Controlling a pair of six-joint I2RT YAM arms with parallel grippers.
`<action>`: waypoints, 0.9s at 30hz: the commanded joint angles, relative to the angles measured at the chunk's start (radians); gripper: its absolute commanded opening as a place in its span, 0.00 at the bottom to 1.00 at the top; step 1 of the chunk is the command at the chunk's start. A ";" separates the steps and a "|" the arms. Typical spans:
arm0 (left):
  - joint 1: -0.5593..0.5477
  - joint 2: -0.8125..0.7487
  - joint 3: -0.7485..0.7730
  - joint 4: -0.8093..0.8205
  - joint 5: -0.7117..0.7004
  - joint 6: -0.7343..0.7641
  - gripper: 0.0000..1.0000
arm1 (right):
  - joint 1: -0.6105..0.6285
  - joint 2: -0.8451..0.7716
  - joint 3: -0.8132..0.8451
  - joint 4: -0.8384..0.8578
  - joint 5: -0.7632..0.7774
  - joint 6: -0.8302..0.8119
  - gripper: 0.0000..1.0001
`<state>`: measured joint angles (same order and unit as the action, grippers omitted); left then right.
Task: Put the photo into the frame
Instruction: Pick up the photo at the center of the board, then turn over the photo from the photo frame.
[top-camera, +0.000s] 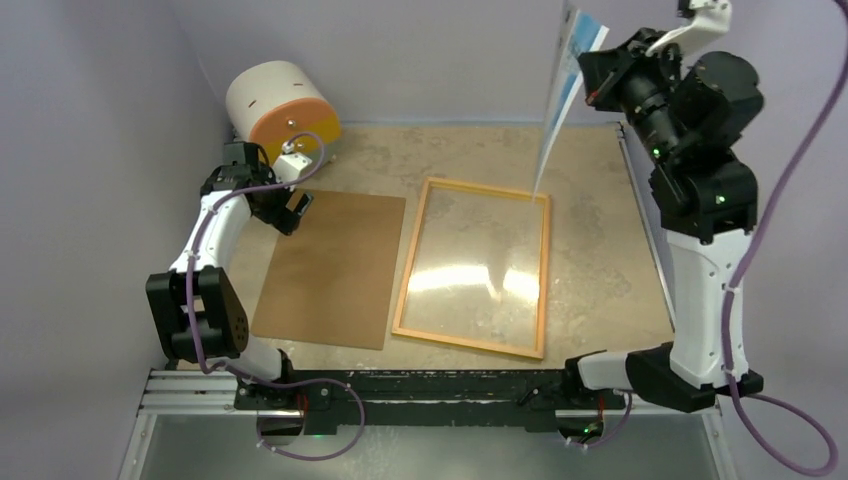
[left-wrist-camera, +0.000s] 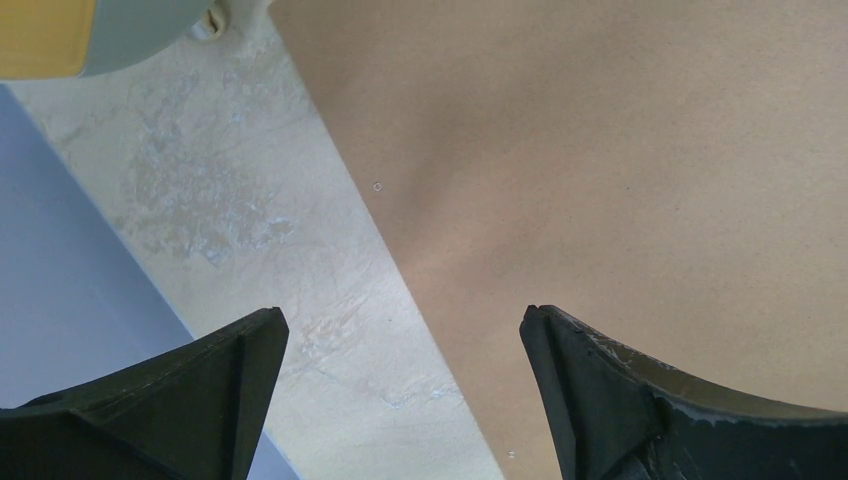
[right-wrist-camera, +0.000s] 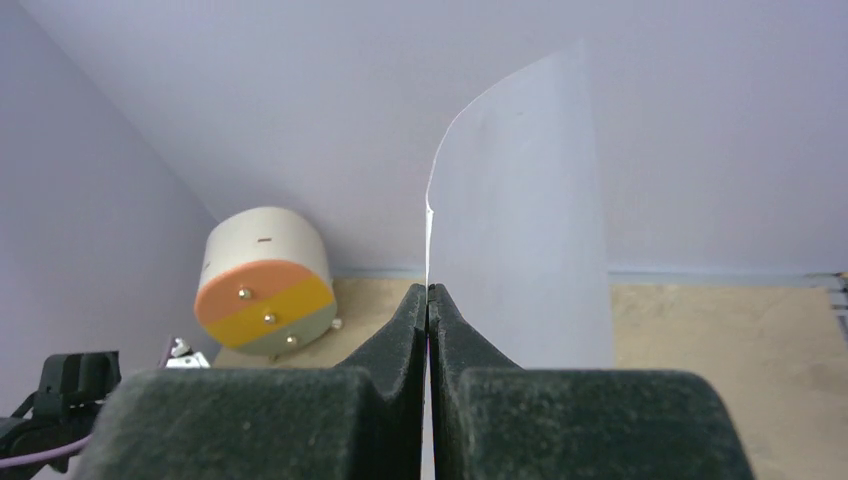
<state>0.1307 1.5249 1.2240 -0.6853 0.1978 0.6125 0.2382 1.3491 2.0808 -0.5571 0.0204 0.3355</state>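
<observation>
High over the far corner of the frame (top-camera: 409, 262), your right gripper (right-wrist-camera: 428, 290) pinches the photo (top-camera: 562, 90). Your left gripper (left-wrist-camera: 400, 312) hangs open above the brown board (left-wrist-camera: 600, 150).

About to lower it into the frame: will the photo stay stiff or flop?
Probably floppy: the photo curves while hanging from the right fingers. Likely light, held by one edge pinch. Its lower corner may buckle on touching the frame.

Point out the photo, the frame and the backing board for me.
photo (top-camera: 560, 100), top external view, middle of the hanging sheet.
frame (top-camera: 468, 343), top external view, near rail.
backing board (top-camera: 335, 265), top external view, centre.
</observation>
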 joint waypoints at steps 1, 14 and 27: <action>-0.018 -0.018 0.000 -0.011 0.039 -0.016 0.96 | 0.018 0.084 0.099 -0.180 0.018 -0.100 0.00; -0.019 -0.026 -0.021 0.010 -0.006 -0.022 0.96 | 0.266 0.333 -0.284 -0.090 -0.014 0.051 0.00; -0.019 -0.042 -0.050 0.027 -0.042 -0.001 0.97 | 0.259 0.522 -0.542 0.280 -0.362 0.647 0.00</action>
<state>0.1146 1.5238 1.1927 -0.6880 0.1707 0.6041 0.5026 1.8309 1.5696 -0.4423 -0.2127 0.7399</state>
